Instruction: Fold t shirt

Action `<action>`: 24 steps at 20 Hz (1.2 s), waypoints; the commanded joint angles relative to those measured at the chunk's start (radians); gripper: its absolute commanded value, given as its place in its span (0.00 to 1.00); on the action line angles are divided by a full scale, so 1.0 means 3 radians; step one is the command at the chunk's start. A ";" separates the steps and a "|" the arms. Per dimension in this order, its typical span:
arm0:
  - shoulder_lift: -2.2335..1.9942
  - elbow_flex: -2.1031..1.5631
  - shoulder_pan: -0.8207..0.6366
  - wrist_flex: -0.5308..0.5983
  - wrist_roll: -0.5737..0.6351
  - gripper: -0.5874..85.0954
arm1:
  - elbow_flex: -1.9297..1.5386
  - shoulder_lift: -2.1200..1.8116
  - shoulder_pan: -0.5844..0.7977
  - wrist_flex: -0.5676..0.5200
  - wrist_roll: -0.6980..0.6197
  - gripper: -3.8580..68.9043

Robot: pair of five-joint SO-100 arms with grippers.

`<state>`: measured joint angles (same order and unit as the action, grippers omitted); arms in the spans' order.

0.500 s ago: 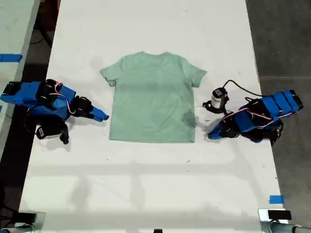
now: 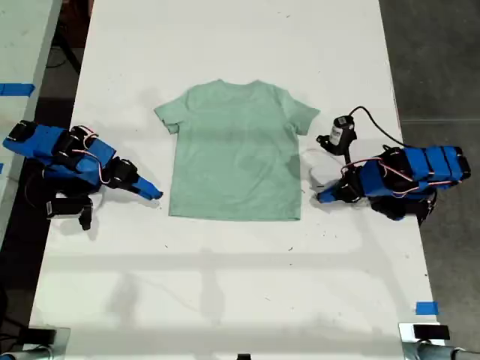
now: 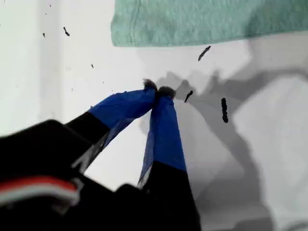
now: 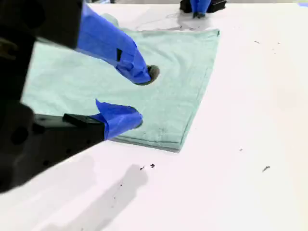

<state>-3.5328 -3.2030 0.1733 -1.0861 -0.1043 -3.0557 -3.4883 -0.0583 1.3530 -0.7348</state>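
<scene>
Hands (image 3: 158, 91) (image 4: 142, 96) beside flat t shirt (image 2: 236, 150)

The t shirt (image 2: 235, 154) is soft, matt knit cloth. The desk (image 2: 225, 285) is smooth, matt white. Pincer fingertips (image 3: 163, 125) carry matt blue tape.

Count: one t shirt (image 2: 236, 151), flat on one white table (image 2: 225, 285). Two blue arms, one per side of the shirt, so two grippers: my first gripper (image 3: 158, 90) at the exterior view's left with tips touching and nothing between them, my second gripper (image 4: 144, 96) at the exterior view's right with jaws apart. Also one small black-and-silver camera unit (image 2: 341, 133) on a cable, and two bits of blue tape (image 2: 426, 307) at the exterior view's edges.
</scene>
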 commanded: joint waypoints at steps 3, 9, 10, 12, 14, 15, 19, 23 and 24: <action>-0.0015 -0.0051 -0.0153 0.0036 -0.0036 0.01 | -0.0184 -0.0041 0.0051 -0.0087 0.1887 0.08; -0.0015 -0.0046 -0.0455 0.0164 -0.0061 0.01 | 0.0261 -0.0020 0.0026 -0.0511 0.1979 0.07; -0.0015 -0.0046 -0.0516 0.0225 -0.0036 0.01 | 0.0598 0.0133 0.0179 -0.0424 0.1836 0.07; -0.0015 -0.0046 -0.0557 0.0281 -0.0046 0.01 | 0.1478 0.1104 0.0552 -0.0015 0.1692 0.07; -0.0015 -0.0051 -0.0603 0.0322 -0.0036 0.01 | 0.2516 0.2470 0.0951 0.0302 0.1462 0.26; -0.0015 -0.0051 -0.0639 0.0302 -0.0036 0.01 | 0.3063 0.3068 0.1217 0.0537 0.1335 0.40; -0.0015 -0.0041 -0.0532 0.0419 -0.0051 0.02 | 0.4382 0.4689 0.2439 0.0818 0.0460 0.61; -0.0015 -0.0020 -0.0501 0.0476 -0.0046 0.02 | 0.4827 0.5921 0.3129 0.0404 0.0276 0.62; -0.0015 -0.0015 -0.0496 0.0476 -0.0051 0.02 | 0.4812 0.6075 0.3201 0.0194 0.0322 0.55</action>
<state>-3.5328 -3.2030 0.0153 -0.9664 -0.1104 -1.6843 -1.7303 0.8514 1.5033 -0.6320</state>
